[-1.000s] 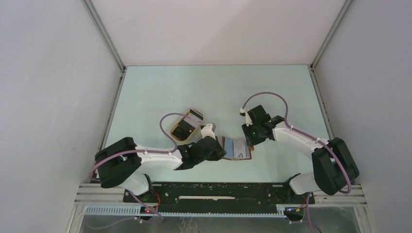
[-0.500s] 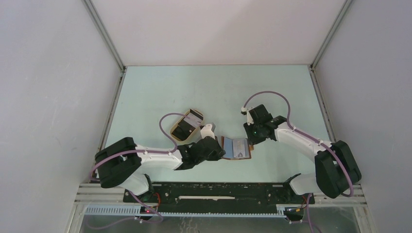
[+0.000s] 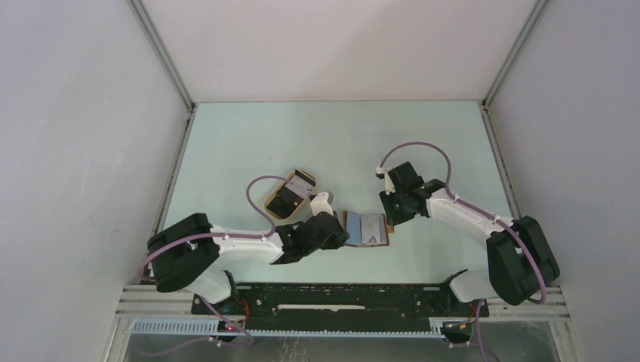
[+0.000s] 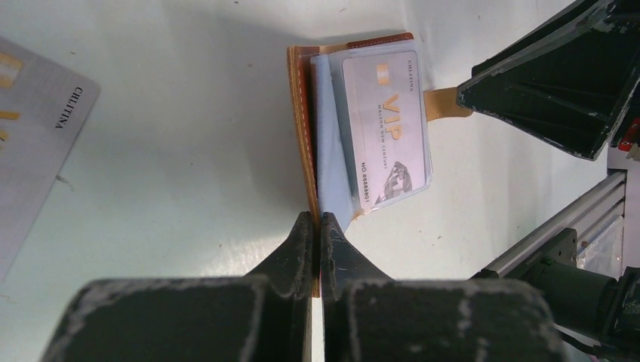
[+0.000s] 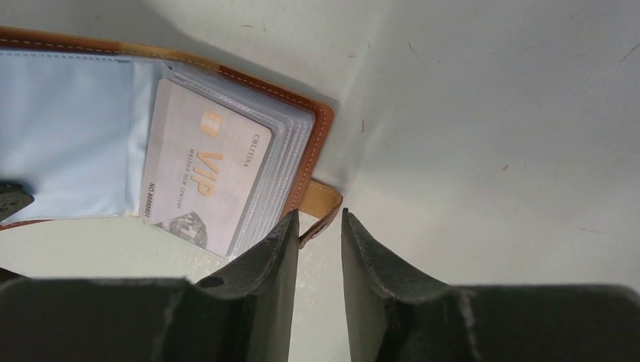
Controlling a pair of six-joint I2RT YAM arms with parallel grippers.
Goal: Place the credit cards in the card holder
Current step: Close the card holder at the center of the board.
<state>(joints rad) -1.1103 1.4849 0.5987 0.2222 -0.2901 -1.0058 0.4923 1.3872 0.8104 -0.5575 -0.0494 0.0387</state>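
L end effector (image 4: 318,220) pinched card holder (image 4: 303,113) edge. R end effector (image 5: 320,220) narrow, tab (image 5: 320,197) between its fingers. Card (image 4: 386,128) inside.

Reddish-brown card holder (image 4: 303,128), silvery card (image 4: 386,128)

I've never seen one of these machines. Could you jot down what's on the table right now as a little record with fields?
Holder: reddish-brown leather card holder, lying open on the pale green table
Inside: silvery VIP card in a clear sleeve
Left claw: shut on the holder's cover edge
Right claw: open, tips at the tan clasp tab
Loose: grey plastic card on the table, apart from the holder
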